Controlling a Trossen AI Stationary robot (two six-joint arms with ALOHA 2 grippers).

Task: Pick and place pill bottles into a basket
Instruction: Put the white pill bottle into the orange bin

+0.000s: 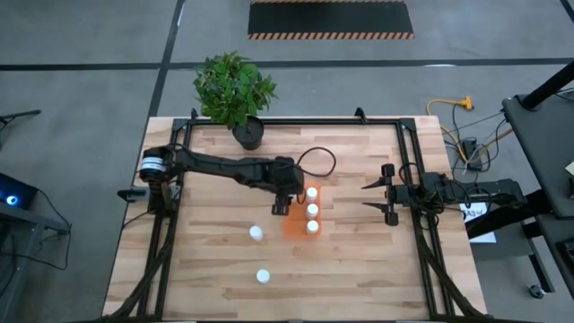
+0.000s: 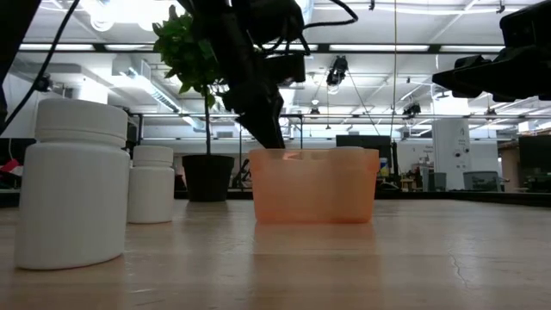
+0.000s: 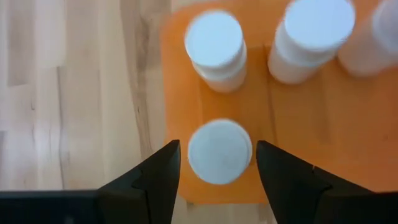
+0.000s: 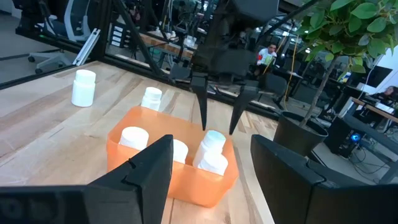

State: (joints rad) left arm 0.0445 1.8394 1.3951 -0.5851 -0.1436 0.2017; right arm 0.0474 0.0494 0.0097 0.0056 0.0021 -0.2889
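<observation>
The orange basket [image 1: 295, 224] stands mid-table and holds several white pill bottles; three show in a row [image 1: 312, 210]. My left gripper [image 3: 217, 147] is open above the basket's left side, fingers pointing down. They stand on either side of another bottle [image 3: 219, 151] on the basket floor, with a small gap on each side. The right wrist view shows the fingertips [image 4: 205, 126] just over that bottle's cap [image 4: 214, 138]. Two more bottles [image 1: 256, 233] [image 1: 263, 276] stand on the table to the basket's near left. My right gripper [image 1: 375, 197] is open and empty at the right.
A black plant pot [image 1: 248, 135] with a leafy plant stands at the far edge, behind the left arm. Bare wooden table [image 1: 359, 269] lies between the basket and my right gripper and toward the near edge. A black frame rail [image 1: 414, 179] runs along each side.
</observation>
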